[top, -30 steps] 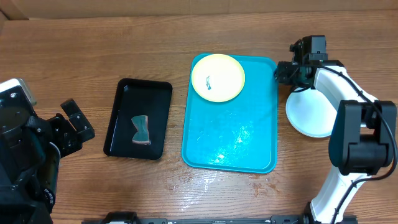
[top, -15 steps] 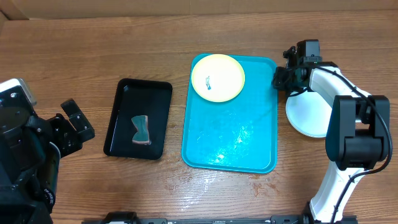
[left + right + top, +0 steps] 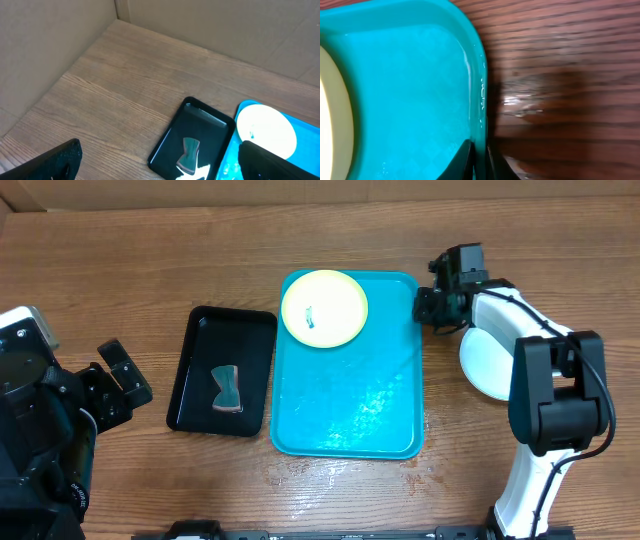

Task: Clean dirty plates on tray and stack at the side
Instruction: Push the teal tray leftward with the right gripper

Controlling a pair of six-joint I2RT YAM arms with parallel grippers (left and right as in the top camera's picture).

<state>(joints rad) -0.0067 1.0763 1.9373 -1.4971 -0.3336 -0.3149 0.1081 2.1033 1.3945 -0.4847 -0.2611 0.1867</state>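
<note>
The turquoise tray (image 3: 350,405) lies mid-table. One pale yellow-green plate (image 3: 323,307) with a small dark smudge sits in its far left corner. A white plate (image 3: 497,363) lies on the table right of the tray, partly under my right arm. My right gripper (image 3: 422,308) is shut on the tray's right rim (image 3: 481,95) near the far corner, one finger inside and one outside. My left gripper (image 3: 120,380) is open and empty at the far left, above bare wood. In the left wrist view the plate (image 3: 265,131) and tray (image 3: 235,155) show at the right.
A black tray (image 3: 222,370) holding a small sponge (image 3: 227,388) lies just left of the turquoise tray; it also shows in the left wrist view (image 3: 192,140). Cardboard walls border the table's far side and left.
My right gripper has closed on the tray's right rim and dragged the tray, with the yellow-green plate on it, leftward toward the black tray. The left arm has not moved.
</note>
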